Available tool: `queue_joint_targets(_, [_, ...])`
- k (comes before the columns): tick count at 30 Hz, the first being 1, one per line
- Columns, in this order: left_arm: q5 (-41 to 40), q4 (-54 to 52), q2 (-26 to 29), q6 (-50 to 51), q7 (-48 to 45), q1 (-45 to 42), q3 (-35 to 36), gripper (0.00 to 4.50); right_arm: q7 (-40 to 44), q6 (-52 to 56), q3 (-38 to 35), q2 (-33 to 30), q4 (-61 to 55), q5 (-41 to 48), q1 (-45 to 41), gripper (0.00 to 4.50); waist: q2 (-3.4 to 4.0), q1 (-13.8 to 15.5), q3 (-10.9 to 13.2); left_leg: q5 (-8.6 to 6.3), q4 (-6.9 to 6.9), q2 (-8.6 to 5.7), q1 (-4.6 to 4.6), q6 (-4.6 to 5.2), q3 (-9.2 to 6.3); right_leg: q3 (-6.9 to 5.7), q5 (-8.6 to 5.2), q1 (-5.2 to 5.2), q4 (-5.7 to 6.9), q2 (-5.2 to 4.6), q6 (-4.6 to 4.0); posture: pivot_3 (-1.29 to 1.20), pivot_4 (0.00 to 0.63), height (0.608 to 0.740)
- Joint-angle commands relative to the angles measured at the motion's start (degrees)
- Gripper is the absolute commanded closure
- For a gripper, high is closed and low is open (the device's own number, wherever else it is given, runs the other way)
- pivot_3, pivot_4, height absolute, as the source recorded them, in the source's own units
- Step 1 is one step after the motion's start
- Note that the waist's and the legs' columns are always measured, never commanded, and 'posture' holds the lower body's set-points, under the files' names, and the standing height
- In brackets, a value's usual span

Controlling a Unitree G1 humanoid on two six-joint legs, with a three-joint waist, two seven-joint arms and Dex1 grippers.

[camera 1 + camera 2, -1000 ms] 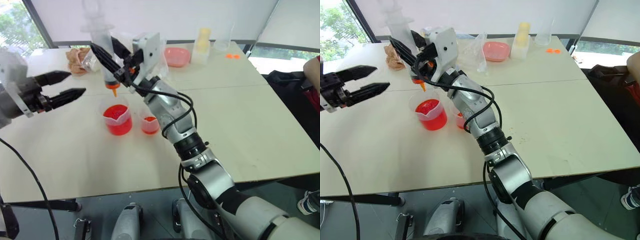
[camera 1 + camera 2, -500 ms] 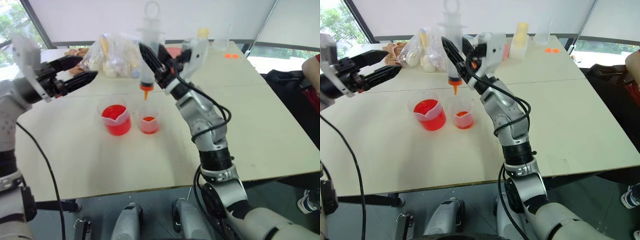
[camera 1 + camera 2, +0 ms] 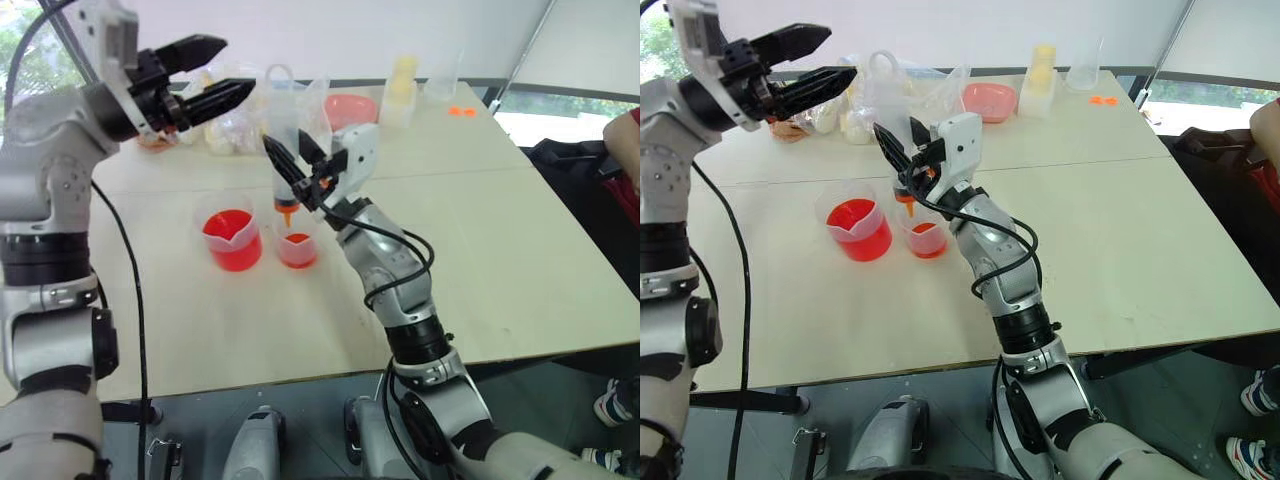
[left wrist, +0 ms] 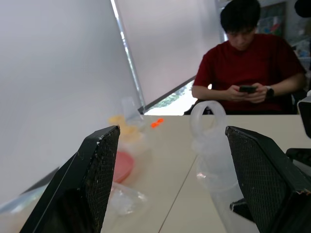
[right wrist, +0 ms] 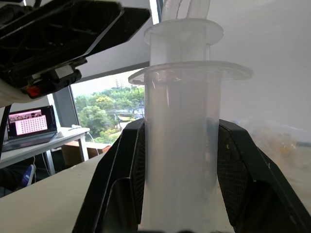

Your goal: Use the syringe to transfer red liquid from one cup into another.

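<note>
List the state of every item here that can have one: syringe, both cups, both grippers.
Syringe: upright, tip above the small cup.
Beaker: upright, red liquid inside.
Small cup: upright, shallow red liquid inside.
Left gripper: open, empty, raised near the plunger ring.
Right gripper: shut on the syringe.

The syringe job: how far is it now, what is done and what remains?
Done: the right gripper is shut on the syringe, upright, orange tip just above the small cup, which already holds some red. In hand: the open left gripper is near the plunger ring. Left: pressing the plunger. The beaker holds more red.
</note>
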Motion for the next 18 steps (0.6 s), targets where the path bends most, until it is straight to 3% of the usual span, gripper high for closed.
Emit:
queue_joint_targets(1, [1.4, 1.2, -1.0, -2.6, -0.1, -2.8, -0.1, 0.86, 0.3, -1.7, 0.2, 1.1, -1.1, -0.5, -0.2, 3.02, 0.00, 0.0, 0.0, 0.00, 0.01, 0.00, 0.00, 0.00, 0.01, 0.00, 0.00, 0.00, 0.00, 0.00, 0.00, 0.00, 0.150, 0.740])
queue_joint_targets(15, [10.8, 11.1, -6.5, -11.6, 1.4, -6.4, -4.3, 0.86, 0.6, -4.3, 1.2, 1.5, -0.9, -3.8, 0.7, 3.02, 0.00, 0.0, 0.0, 0.00, 0.02, -0.01, -0.01, 0.00, 0.00, 0.00, 0.00, 0.00, 0.00, 0.00, 0.00, 0.00, 0.150, 0.740])
queue_joint_targets(18, [11.5, 11.3, -7.4, -12.6, 1.3, -6.7, -4.7, 1.71, 0.9, -4.8, 1.4, 1.5, -0.8, -4.4, 1.0, 3.02, 0.00, 0.1, 0.0, 0.00, 0.02, -0.01, -0.01, 0.00, 0.01, 0.00, 0.00, 0.00, 0.00, -0.01, 0.00, 0.00, 0.150, 0.740])
